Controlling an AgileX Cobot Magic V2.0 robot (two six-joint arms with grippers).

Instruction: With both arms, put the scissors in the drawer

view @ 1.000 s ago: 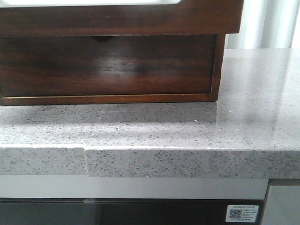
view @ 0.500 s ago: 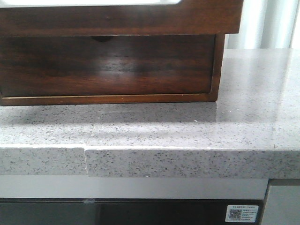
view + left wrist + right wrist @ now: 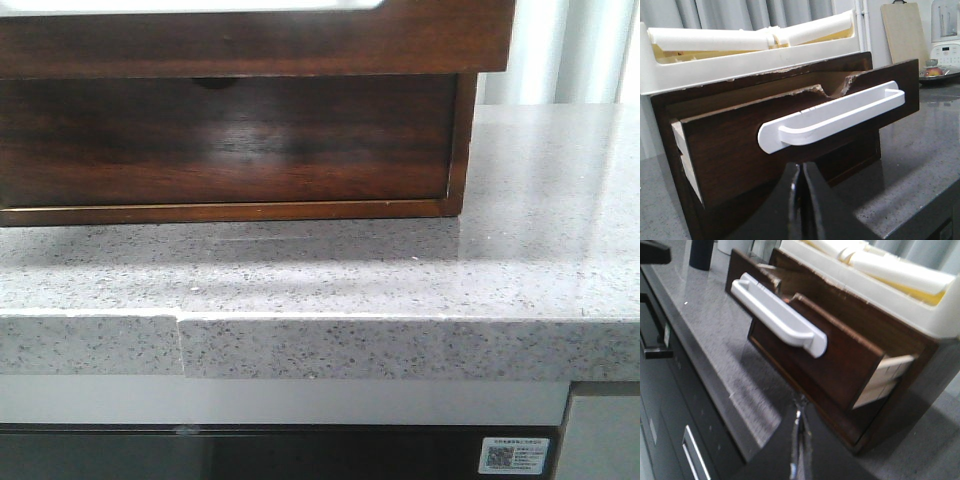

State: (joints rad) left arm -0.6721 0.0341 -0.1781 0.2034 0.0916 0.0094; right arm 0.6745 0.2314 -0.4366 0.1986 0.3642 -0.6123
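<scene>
The drawer (image 3: 250, 40) is pulled out of the dark wooden chest (image 3: 462, 140) and fills the top of the front view. Its glossy front (image 3: 730, 150) carries a pale round-cornered handle strip (image 3: 835, 117). My left gripper (image 3: 801, 167) is shut just in front of and below that handle, with nothing seen between its fingers. My right gripper (image 3: 800, 407) is shut too, low before the drawer front (image 3: 840, 365) and under the handle (image 3: 777, 315). The scissors are out of view. Neither arm shows in the front view.
Below is a second drawer front with a semicircular notch (image 3: 212, 82). A white tray (image 3: 740, 65) sits on top of the chest. The speckled grey counter (image 3: 400, 270) ends in a front edge above the cabinet fronts (image 3: 670, 405). A cutting board (image 3: 902, 30) and an appliance (image 3: 945, 30) stand further along.
The whole front view has slid a few pixels to the left: the chest's right edge and the counter seam both sit further left. Nothing was taken hold of or let go.
</scene>
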